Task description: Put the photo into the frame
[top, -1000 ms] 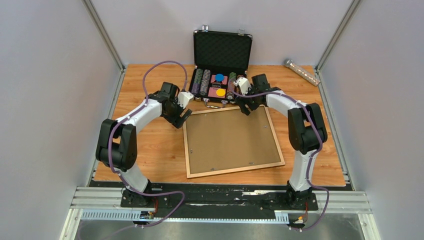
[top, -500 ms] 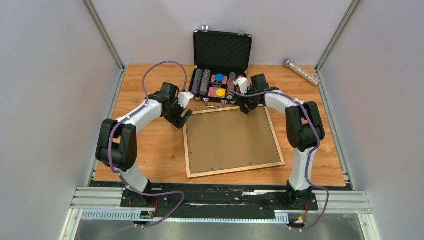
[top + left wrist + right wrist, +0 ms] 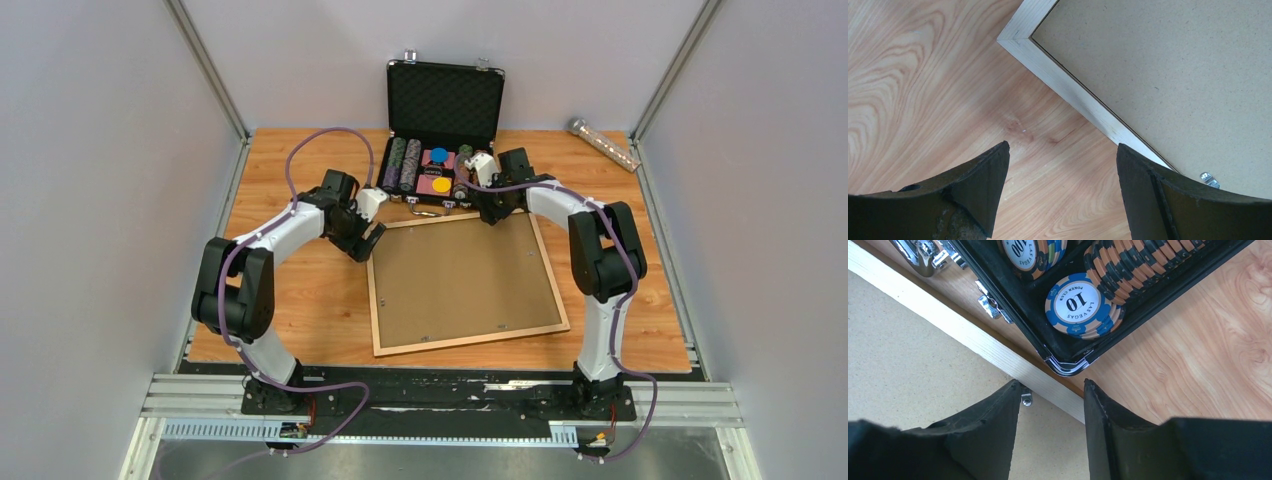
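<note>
At far corners of the frame, left tool gapes wide; right tool hangs partly open.

Light-brown frame, black case

Left gripper: table beneath me, corner of the frame just ahead and to the right. Right gripper: I'm over the frame's rail, backing panel to the left, chip case just ahead.

Underside of the frame unseen; black case cropped in right wrist view.
</note>
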Controlling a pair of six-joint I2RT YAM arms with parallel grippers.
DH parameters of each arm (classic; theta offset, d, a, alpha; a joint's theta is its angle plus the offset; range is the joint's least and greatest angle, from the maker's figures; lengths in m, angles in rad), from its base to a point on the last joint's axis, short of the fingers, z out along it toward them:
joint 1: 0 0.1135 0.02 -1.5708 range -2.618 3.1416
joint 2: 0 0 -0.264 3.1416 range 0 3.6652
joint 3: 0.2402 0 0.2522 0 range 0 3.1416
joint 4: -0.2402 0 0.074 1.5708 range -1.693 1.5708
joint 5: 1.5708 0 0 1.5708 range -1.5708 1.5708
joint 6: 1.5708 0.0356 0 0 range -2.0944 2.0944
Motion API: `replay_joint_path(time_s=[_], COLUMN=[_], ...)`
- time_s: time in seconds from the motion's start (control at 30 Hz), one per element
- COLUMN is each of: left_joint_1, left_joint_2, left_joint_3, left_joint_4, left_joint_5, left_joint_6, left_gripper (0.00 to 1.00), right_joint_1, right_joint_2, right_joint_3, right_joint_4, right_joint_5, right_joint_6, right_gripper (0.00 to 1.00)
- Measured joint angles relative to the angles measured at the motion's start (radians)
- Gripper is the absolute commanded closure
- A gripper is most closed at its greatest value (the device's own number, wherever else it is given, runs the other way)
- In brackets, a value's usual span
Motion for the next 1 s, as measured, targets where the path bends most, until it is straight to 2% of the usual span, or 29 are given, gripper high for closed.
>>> replay_joint_path(time_s=[0.43, 1.0], left_joint_1=[0.0, 0.0], left_joint_2=[0.0, 0.0], left_joint_3=[-0.007, -0.017], left_joint_4=[0.006, 0.015], left_joint_5=[0.01, 0.019], left_joint_6=[-0.002, -0.008], left_gripper=[0.14, 0.14], right_joint_1=[-0.005, -0.035], right_joint_2=[0.0, 0.0], right_joint_3=[0.0, -0.013], right_joint_4=[0.004, 0.025], right_joint_5=[0.009, -0.051], right_joint_6=[-0.002, -0.034], right_gripper=[0.59, 0.5])
